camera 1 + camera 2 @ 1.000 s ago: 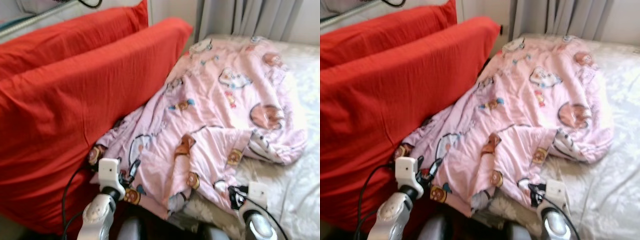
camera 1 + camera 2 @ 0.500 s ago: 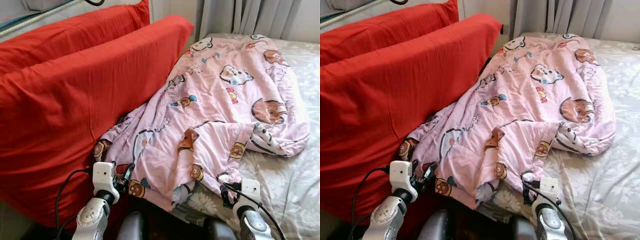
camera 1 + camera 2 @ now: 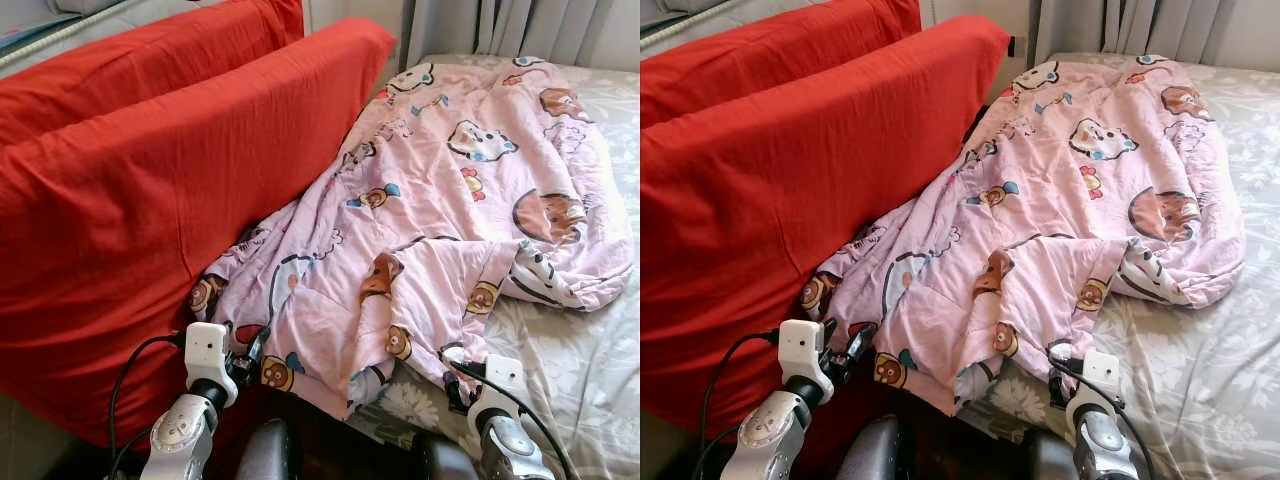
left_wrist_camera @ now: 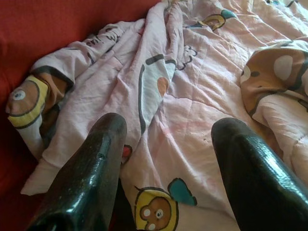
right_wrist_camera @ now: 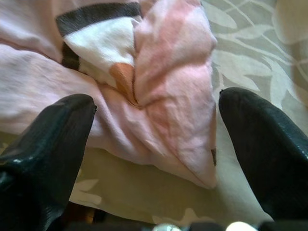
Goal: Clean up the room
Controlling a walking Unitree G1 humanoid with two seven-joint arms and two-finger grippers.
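A crumpled pink blanket (image 3: 440,220) printed with cartoon animals lies across the bed, its left side pushed against a big red pillow (image 3: 150,200). My left gripper (image 4: 171,124) is open, over the blanket's near left corner, and seen from the head as (image 3: 252,352). My right gripper (image 5: 156,101) is open too, its fingers straddling a folded corner of the blanket (image 5: 163,62) on the sheet. From the head this gripper (image 3: 452,385) sits at the blanket's near right edge.
A second red pillow (image 3: 120,70) leans behind the first. The grey floral bedsheet (image 3: 590,370) lies bare to the right of the blanket. Grey curtains (image 3: 540,25) hang behind the bed's far end. The bed's near edge is just under my arms.
The whole picture has shifted a little and sharpened as the camera moved. Both grippers stay open at the blanket's near edge.
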